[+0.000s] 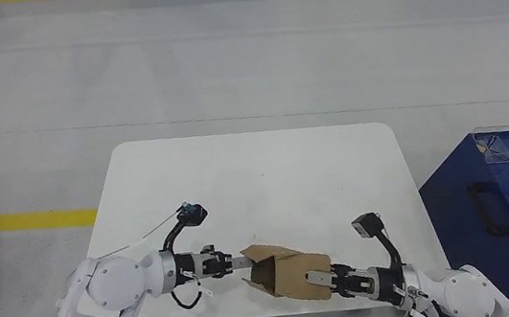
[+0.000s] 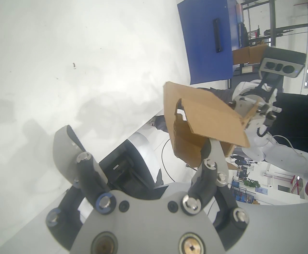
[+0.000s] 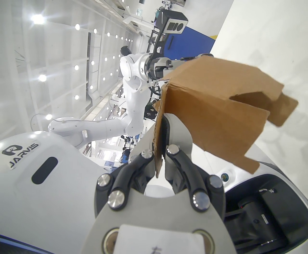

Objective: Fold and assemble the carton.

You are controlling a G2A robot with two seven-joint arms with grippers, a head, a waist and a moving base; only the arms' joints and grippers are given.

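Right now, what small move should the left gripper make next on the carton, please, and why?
Probably close the left gripper on the carton flap beside its finger: it is open, while the right gripper clamps the far edge.

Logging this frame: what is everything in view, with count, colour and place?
carton: one, brown, partly folded with flaps loose, between the two hands at the table's near edge
table: one, white, in front of the robot
cabinets: two, blue, one on the floor on each side of the table
clear box: one, see-through, on top of the right cabinet
floor stripes: two, yellow, one beyond the table, one on the robot's left side
left hand: one, grey and black, open, at the carton's open end
right hand: one, grey and black, shut on a carton flap
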